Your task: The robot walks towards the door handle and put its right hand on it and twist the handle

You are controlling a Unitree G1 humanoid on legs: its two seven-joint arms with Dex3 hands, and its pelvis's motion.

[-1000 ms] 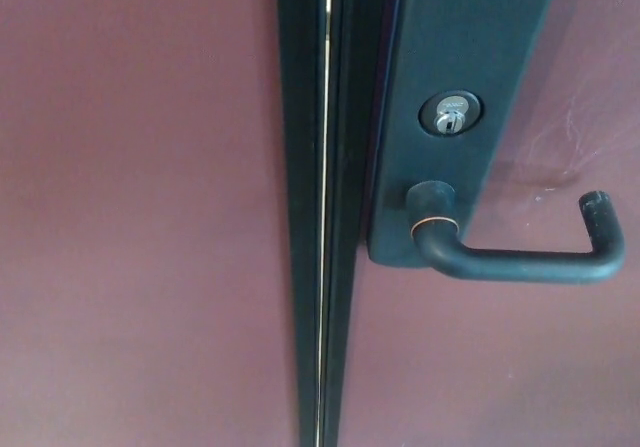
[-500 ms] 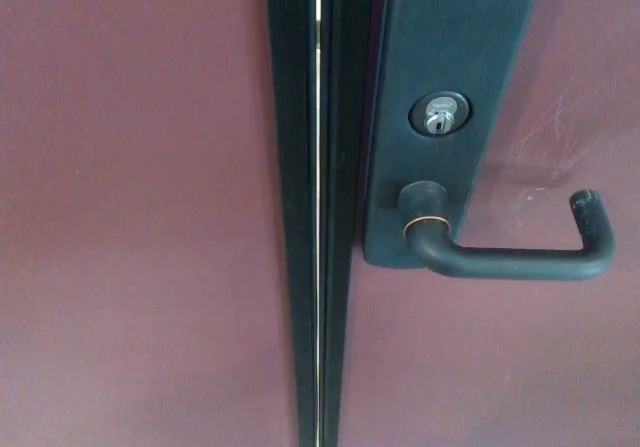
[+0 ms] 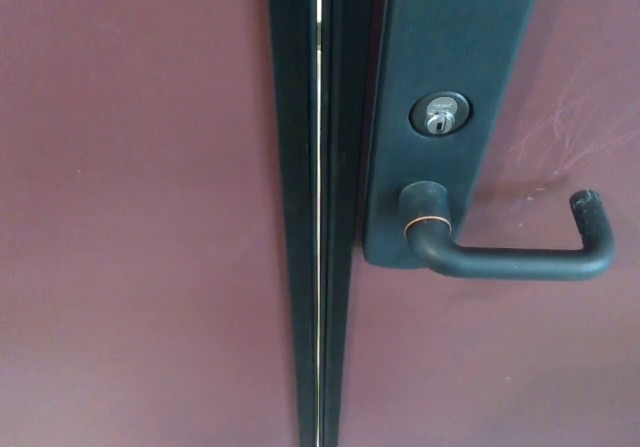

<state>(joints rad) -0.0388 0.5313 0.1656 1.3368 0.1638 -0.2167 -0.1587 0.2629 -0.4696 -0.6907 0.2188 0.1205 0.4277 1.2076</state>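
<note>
- The door handle [image 3: 515,259], a dark matte lever, is being shown at the lower right of the head view, mounted at the bottom of the dark lock plate [image 3: 450,87].
- Its round hub, ringed by 1 thin copper-coloured band, is sitting directly below the keyhole cylinder [image 3: 440,114] on that plate.
- From the hub the lever is being carried out past the plate's right edge, across the maroon door [image 3: 130,217], and is ending in a short return bent back toward the door.
- The long axis is therefore lying roughly level, pointing away from the plate and from the dark door seam [image 3: 318,207] that is running vertically just left of the plate.
- The lever is being judged as rigid metal, sprung at the hub and not fragile; its matte finish is likely giving fair friction to thick fingers.
- The best hold is being judged as the straight bar near the bent end, far from the plate, where leverage is greatest; the return bend should be stopping a hand from sliding off.
- Neither robot hand is being shown, so it cannot be told whether the fingers are apart or together.
- The handle is being left untouched at this moment, level and unturned.
</note>
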